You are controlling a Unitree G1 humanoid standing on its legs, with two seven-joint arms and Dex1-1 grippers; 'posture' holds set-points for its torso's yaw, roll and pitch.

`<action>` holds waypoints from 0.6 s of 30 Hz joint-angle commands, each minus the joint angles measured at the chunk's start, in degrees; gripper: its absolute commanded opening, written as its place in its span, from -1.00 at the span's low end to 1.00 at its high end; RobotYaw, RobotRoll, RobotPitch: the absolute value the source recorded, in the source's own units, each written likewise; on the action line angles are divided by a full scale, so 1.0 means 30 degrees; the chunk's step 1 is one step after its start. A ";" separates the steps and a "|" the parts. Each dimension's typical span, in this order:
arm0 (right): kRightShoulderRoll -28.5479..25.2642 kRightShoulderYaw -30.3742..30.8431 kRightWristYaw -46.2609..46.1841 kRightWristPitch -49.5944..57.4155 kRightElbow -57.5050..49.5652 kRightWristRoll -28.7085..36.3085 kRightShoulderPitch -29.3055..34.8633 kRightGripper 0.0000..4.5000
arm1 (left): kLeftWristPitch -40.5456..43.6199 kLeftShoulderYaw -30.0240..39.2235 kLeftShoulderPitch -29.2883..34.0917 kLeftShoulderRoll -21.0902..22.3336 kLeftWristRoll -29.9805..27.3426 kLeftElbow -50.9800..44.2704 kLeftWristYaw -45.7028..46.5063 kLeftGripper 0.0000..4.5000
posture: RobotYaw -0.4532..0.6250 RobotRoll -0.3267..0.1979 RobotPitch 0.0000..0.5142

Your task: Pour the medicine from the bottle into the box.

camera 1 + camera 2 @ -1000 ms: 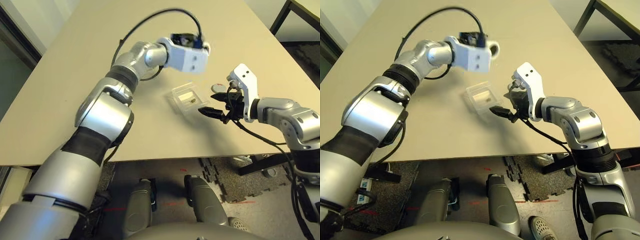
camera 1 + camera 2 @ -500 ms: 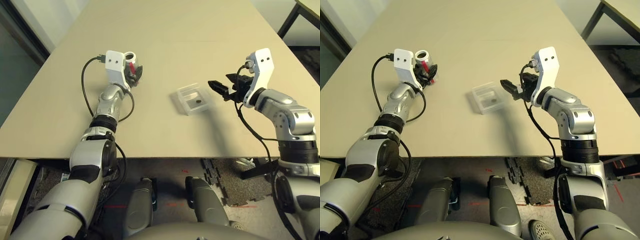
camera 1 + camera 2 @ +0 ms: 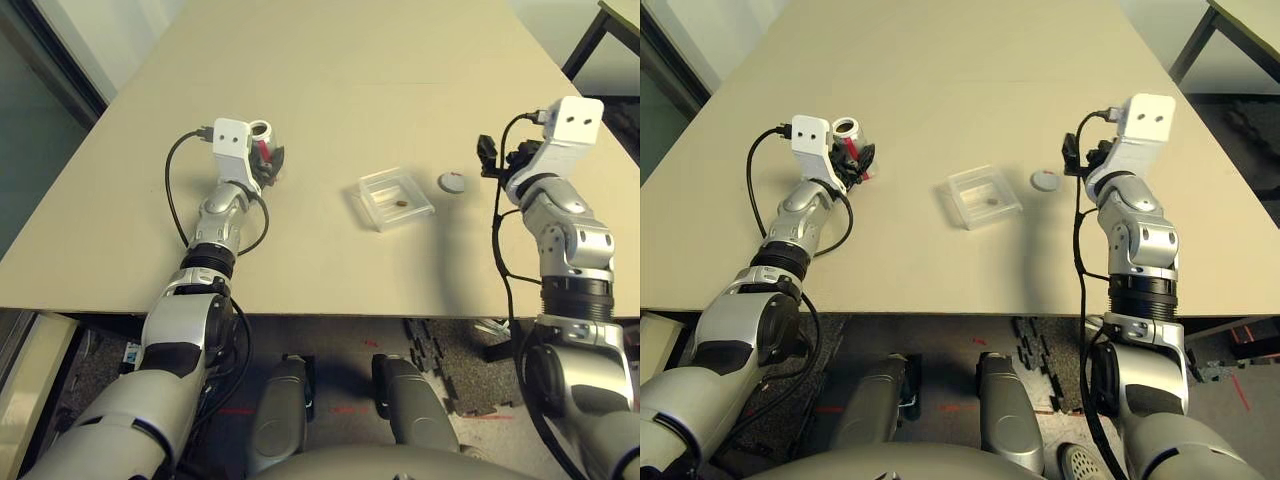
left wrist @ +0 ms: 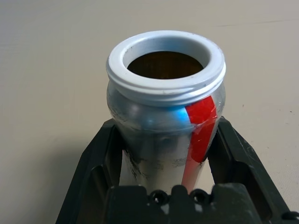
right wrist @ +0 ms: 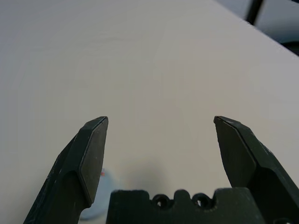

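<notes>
Left gripper point(image 4: 166, 154) pinching bottle point(image 4: 164, 116) upright, mouth up, near table point(image 3: 400, 60) left edge; right gripper point(image 5: 161, 144) spread

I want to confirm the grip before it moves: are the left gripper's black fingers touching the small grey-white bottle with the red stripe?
Touching. In the left wrist view, both black fingers press against the sides of the bottle.

No writing, brand, number or sign can be read anywhere. The bottle point(image 4: 166, 116) bears only a plain red stripe down its side, with no letters on it. The clear box point(image 3: 395, 199), a little way from the bottle on the surface point(image 3: 400, 70), is unmarked, but the grey cap point(image 3: 452, 182) just beside the box has a small red mark.
</notes>
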 commanded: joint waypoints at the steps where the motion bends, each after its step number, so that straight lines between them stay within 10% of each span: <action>1: 0.0026 -0.0294 -0.0201 -0.0889 0.0843 -0.0222 0.0313 1.00 | 0.0300 -0.0074 0.0270 -0.0179 -0.0123 0.0743 -0.0023 0.25 | -0.37 0.25 -0.41; 7: -0.0056 -0.0311 -0.0181 -0.1417 0.1505 -0.0337 0.0414 1.00 | 0.0499 -0.0010 0.0267 -0.0297 -0.0281 0.0696 -0.0237 0.25 | -0.36 0.25 -0.42; 13: -0.0054 -0.0340 -0.0167 -0.1542 0.1714 -0.0273 0.0360 1.00 | 0.0311 -0.0127 0.0267 -0.0272 -0.0288 0.0446 -0.0312 1.00 | -0.35 0.25 -0.43; 18: -0.0171 -0.0381 -0.0090 -0.1534 0.1810 -0.0232 0.0335 1.00 | 0.0267 -0.0241 0.0094 -0.0290 -0.0238 0.0284 -0.0366 1.00 | -0.35 0.25 -0.42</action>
